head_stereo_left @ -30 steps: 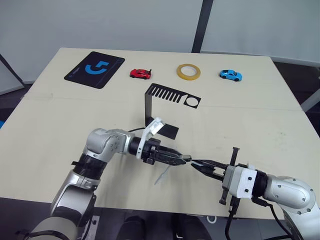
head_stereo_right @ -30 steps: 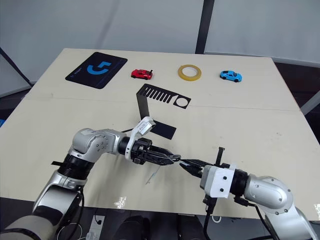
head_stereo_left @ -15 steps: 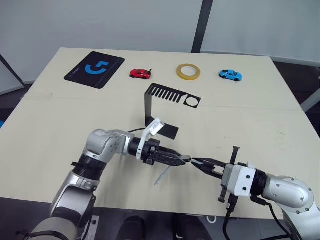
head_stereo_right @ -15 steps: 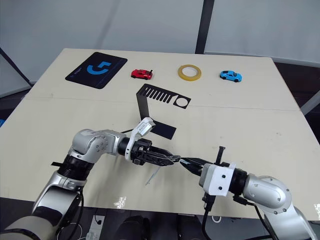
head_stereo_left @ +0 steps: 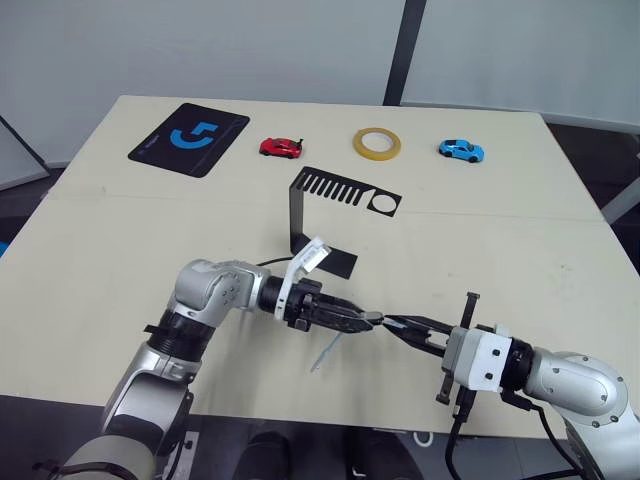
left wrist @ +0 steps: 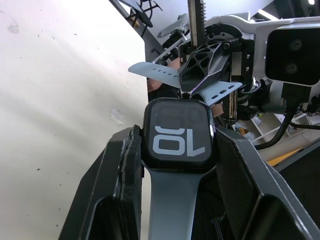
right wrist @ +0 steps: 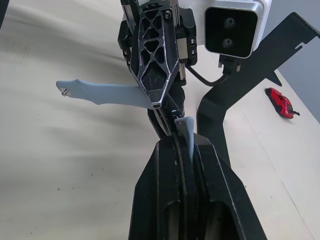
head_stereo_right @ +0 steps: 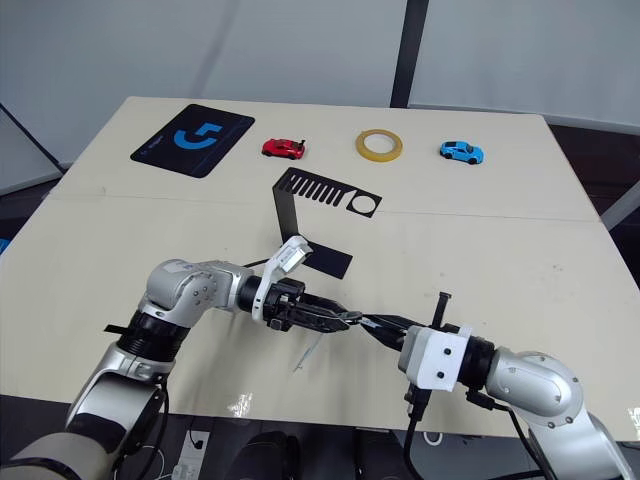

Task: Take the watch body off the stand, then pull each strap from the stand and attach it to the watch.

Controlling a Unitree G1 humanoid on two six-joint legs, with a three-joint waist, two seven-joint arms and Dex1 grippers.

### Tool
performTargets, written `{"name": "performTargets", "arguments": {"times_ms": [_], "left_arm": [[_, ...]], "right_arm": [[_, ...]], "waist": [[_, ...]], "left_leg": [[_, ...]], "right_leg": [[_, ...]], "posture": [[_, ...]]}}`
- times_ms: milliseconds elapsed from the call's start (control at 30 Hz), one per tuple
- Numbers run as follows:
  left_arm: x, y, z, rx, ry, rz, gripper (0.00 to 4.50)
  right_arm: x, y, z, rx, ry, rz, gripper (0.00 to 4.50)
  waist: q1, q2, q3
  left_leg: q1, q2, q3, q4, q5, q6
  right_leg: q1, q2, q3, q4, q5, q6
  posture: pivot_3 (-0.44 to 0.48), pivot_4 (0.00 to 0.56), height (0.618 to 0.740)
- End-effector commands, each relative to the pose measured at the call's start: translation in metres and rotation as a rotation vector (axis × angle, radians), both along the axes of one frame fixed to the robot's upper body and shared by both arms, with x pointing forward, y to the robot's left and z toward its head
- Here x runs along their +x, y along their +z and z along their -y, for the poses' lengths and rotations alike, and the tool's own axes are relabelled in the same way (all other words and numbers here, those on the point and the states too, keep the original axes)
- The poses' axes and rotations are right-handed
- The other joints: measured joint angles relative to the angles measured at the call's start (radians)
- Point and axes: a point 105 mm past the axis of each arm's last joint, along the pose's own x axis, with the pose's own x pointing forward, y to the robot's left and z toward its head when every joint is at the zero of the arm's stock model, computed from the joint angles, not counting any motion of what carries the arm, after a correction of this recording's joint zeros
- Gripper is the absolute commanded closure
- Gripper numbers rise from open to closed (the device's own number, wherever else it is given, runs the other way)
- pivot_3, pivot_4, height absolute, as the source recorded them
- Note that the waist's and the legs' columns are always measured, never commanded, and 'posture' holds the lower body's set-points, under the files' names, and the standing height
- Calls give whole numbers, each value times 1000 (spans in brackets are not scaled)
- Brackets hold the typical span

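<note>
**A:** Where is everything sitting relative to the stand (head_stereo_left: 318, 215)?

**B:** The stand is empty, upright on the worktop (head_stereo_left: 520, 250). In front of it, on the robot's side, the two claws are meeting tip to tip above the worktop. The left claw (head_stereo_left: 362, 320) is closing its fingers on the watch (left wrist: 178, 134), gripping the case by its sides, with one strap (left wrist: 170, 205) already fixed on and running back between the fingers. The right claw (head_stereo_left: 397, 324) is pinching the second strap (right wrist: 186, 131) edge-on between nearly closed fingers, its free end pointing at the watch.

**A:** What is looking risky?

**B:** I judge the join itself. If the strap end is coming in tilted, it may be jamming against the case slot instead of sliding in. The strap is soft, so pushing harder could be bending it or dragging it out of the pinch. A sideways shove could also be twisting the watch in the left claw's hold.

**A:** And the surroundings?

**B:** The worktop is pale and lightly speckled. Behind the stand a red toy car (head_stereo_left: 280, 147), a roll of tape (head_stereo_left: 376, 143) and a blue toy car (head_stereo_left: 460, 150) are lying in a row, with a black mat (head_stereo_left: 188, 138) off to the stand's left. Grey wall panels are closing off the back.
</note>
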Motion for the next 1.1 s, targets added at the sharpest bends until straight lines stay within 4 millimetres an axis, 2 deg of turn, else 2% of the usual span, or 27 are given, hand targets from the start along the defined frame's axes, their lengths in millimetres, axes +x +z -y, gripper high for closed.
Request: {"name": "performTargets", "arguments": {"times_ms": [33,1100], "left_arm": [[-6,10,6,-39,-34,26,2825],[-7,14,9,-35,-16,9,2825]], "right_arm": [[-4,6,-7,14,31,31,4500],[0,-5,-4,-69,4,52,4500]], "waist": [[0,0,0],[0,0,0]], "left_leg": [[0,0,0,0,0,0],[0,0,0,0,0,0]], "right_leg": [[0,0,0,0,0,0],[0,0,0,0,0,0]], "posture": [[0,150,740],[0,150,740]]}}
